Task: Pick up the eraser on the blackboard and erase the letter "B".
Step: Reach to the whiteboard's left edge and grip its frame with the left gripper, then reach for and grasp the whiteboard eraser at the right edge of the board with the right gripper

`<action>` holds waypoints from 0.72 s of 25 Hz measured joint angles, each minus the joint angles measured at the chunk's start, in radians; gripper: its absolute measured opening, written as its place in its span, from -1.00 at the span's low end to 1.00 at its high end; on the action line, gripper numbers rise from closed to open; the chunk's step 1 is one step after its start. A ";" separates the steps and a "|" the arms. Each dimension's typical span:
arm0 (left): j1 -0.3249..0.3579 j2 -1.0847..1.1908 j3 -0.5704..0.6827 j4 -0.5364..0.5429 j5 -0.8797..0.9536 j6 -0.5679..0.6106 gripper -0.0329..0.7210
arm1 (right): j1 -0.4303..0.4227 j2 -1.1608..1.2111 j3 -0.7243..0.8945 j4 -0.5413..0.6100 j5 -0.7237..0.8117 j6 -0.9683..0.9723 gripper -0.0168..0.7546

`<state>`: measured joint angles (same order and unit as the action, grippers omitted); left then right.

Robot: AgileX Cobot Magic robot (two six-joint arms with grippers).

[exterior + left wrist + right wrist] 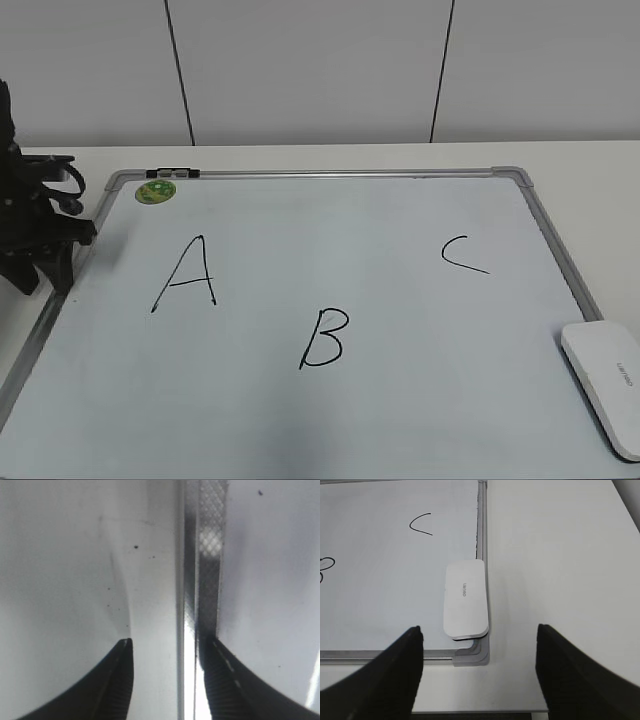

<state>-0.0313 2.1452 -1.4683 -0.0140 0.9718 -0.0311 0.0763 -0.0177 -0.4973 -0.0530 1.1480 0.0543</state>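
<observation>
The blackboard [300,420] is a white board with a silver frame, lying flat on the table. It bears a black "A" [186,273], the letter "B" [324,338] and a "C" [464,254]. The white eraser [606,385] lies at the board's front right corner; it also shows in the right wrist view [465,599]. My right gripper [479,667] is open and empty, above the table edge just short of the eraser, and is out of the exterior view. My left gripper [167,650] is open over the board's left frame [200,570]; its arm [35,230] stands at the left.
A round green magnet [155,191] sits near the board's far left corner, beside a black clip [172,173] on the frame. White table [560,555] surrounds the board, with its front edge near the right gripper. A white panelled wall [320,70] stands behind.
</observation>
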 joint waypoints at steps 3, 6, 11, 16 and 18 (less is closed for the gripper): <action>0.000 0.000 0.000 -0.014 0.003 0.000 -0.24 | 0.000 0.000 0.000 0.000 0.000 0.000 0.39; -0.001 0.000 -0.001 -0.022 0.003 0.000 -0.58 | 0.000 0.000 0.000 0.000 0.000 0.000 0.39; -0.001 0.000 -0.001 -0.025 0.003 0.000 -0.76 | 0.000 0.000 0.000 0.000 0.000 0.000 0.39; -0.001 0.000 -0.001 -0.027 0.003 -0.002 -0.77 | 0.000 0.000 0.000 0.000 0.000 0.000 0.39; -0.001 0.000 -0.001 -0.027 0.003 -0.002 -0.77 | 0.000 0.000 0.000 0.000 0.000 0.000 0.39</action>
<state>-0.0321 2.1452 -1.4690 -0.0411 0.9752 -0.0334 0.0763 -0.0177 -0.4973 -0.0530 1.1480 0.0543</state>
